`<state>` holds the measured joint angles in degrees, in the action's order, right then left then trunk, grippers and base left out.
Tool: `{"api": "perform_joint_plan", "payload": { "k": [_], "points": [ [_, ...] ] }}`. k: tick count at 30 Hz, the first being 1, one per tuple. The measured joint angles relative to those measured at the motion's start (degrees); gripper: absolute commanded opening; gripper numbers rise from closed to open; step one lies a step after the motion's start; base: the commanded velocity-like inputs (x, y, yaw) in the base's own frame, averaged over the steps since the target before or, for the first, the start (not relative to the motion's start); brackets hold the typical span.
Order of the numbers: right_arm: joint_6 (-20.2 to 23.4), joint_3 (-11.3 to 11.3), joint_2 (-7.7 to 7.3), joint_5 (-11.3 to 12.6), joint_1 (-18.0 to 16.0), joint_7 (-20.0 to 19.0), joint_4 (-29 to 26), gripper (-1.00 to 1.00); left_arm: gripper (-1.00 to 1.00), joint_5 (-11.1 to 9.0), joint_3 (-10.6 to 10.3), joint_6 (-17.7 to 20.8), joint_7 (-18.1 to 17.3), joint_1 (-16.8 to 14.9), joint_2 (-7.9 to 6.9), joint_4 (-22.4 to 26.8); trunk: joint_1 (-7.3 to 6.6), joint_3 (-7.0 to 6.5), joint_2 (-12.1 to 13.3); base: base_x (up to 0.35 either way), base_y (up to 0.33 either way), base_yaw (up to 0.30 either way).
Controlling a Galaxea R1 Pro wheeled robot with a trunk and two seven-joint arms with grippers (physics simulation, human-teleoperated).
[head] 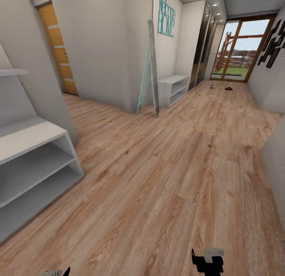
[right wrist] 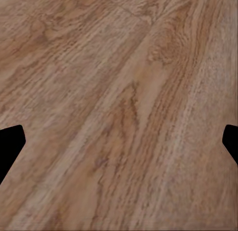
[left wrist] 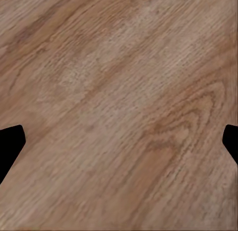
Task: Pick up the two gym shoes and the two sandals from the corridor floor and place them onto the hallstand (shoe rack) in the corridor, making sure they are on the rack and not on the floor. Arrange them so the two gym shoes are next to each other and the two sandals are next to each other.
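1. Gym shoes (head: 212, 86): a tiny pale speck with a touch of red on the corridor floor (head: 170, 181), far down by the glazed door (head: 237, 50); too small to tell whether it is one shoe or two, and no stripes or laces can be made out.
2. Sandals (head: 228, 88): a small dark blot on the floor just beside the gym shoes, towards the right wall; straps and count unreadable at this range.
3. Hallstand (head: 27, 165): pale grey, close on the left, cut off by the picture edge; bench top and two low shelves visible, all bare. One wall shelf (head: 12, 72) above it, also cropped.
4. White bench (head: 174, 86) with teal "Welcome HOME" lettering (head: 165, 12): midway down the left wall, well apart from the shoes.
5. Leaning mirror (head: 150, 70), teal-framed: stands against the wall corner, partly screening the white bench's near end.
6. Wooden door (head: 57, 50): left side passage, partly hidden by the wall edge.
7. Dark wall ornaments (head: 273, 44): right wall, cropped.
8. Left gripper (left wrist: 119, 141): fingers spread wide, nothing between them, bare planks beneath; in the head view just a sliver at the bottom edge.
9. Right gripper (right wrist: 119, 141): fingers likewise apart and empty over the floor.
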<state>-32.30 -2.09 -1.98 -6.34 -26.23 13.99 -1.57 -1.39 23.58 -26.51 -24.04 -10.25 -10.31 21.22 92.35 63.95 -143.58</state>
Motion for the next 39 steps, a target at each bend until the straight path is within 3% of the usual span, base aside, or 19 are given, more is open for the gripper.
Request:
{"api": "perform_joint_plan", "payload": {
  "k": [19, 39],
  "points": [
    [0.0, 0.0, 0.04, 0.0, 0.0, 0.0, -0.1, 1.00, 1.00, 0.0, 0.0, 0.0, 0.0, 0.0, 0.00, -0.1, -0.01, -0.57, 0.0, 0.327, 0.000, -0.280],
    [0.0, 0.0, 0.04, 0.0, 0.0, -0.2, -0.1, 1.00, 1.00, 0.0, 0.0, 0.0, 0.0, 0.0, 0.02, -0.1, -0.01, -0.63, 0.0, 0.337, 0.000, -0.028]
  ]
}}
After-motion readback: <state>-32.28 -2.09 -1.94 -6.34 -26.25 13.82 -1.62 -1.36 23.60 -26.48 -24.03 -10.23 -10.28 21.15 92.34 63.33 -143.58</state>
